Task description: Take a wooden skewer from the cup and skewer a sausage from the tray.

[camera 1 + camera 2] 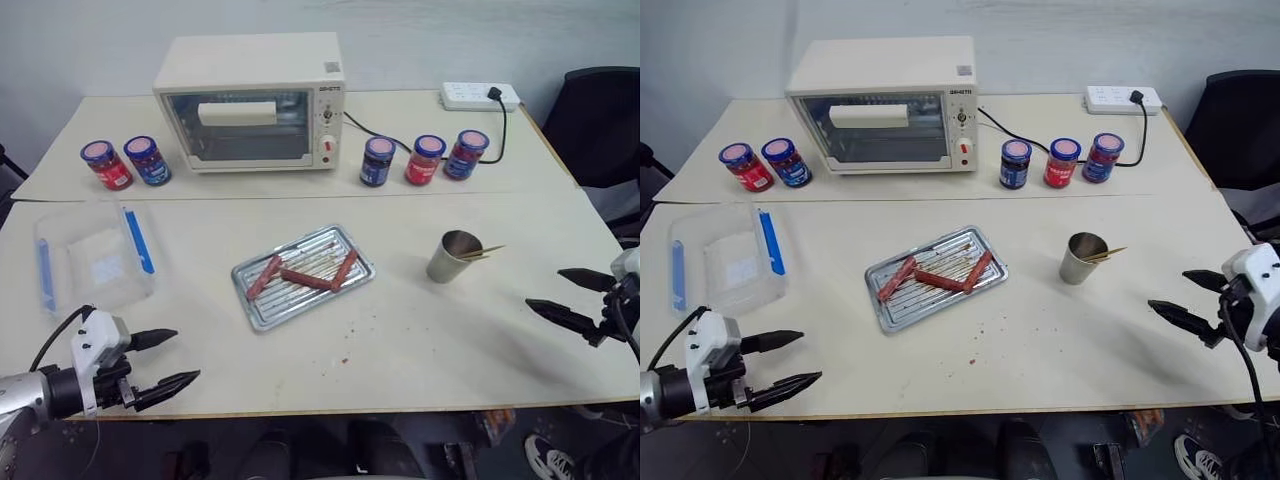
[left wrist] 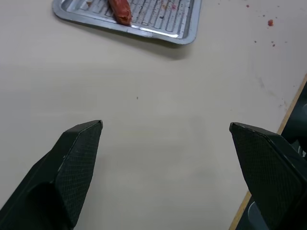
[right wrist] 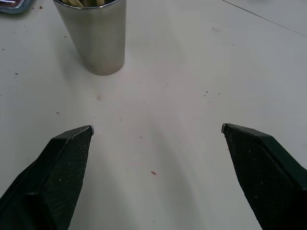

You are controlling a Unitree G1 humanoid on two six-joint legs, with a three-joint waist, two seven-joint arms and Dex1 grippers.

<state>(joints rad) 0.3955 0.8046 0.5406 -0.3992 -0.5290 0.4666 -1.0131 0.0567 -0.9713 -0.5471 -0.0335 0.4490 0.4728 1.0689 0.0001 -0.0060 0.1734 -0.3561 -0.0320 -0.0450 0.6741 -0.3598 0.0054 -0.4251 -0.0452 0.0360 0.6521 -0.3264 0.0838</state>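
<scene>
The cup (image 1: 455, 256) stands on the tabletop toward its right edge, with several wooden skewers in it; their pale tips (image 1: 483, 251) poke over the rim, leaning to the right. The tray (image 1: 303, 276) lies near the middle of the tabletop, with three sausages on its ribbed floor, the middle sausage (image 1: 303, 278) lying between the other two. The right gripper (image 1: 567, 297) hovers at the right edge, fingers spread wide and empty, pointing toward the cup; the left gripper (image 1: 163, 360) hangs over the near left corner, likewise wide open and holding nothing. A skewer looks light, stiff yet easy to snap, and thin enough to slip or roll between broad fingers, so pinching one near its protruding upper end seems best. The sausage is probably soft and slick, likely to roll on the ribs unless steadied.
</scene>
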